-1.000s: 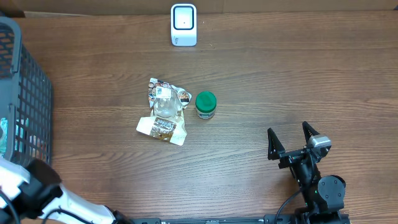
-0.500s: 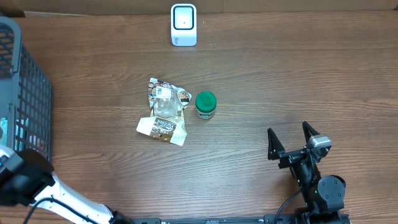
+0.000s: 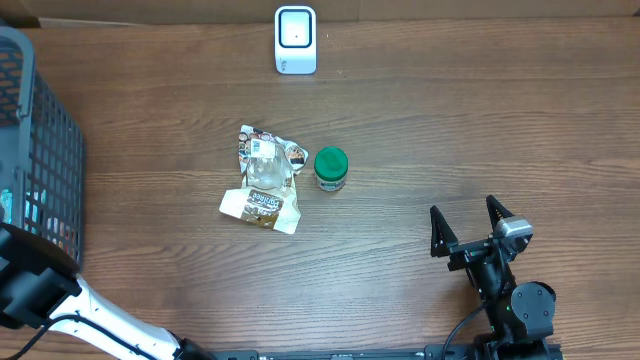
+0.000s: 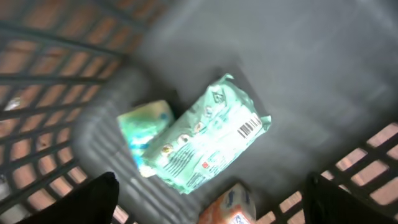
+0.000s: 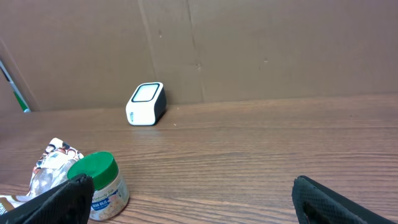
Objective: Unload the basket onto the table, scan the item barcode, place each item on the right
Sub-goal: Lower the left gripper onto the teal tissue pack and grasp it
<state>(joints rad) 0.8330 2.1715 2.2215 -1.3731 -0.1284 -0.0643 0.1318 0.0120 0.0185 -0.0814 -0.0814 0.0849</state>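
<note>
Left fingers (image 4: 99, 199) gape wide, empty, over the green packet (image 4: 205, 140); I'd straddle its narrow width, leaving the barcode (image 4: 250, 129) uncovered.

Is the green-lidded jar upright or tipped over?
Upright: the jar shows its round green lid from overhead and stands on its base in the right wrist view.
</note>
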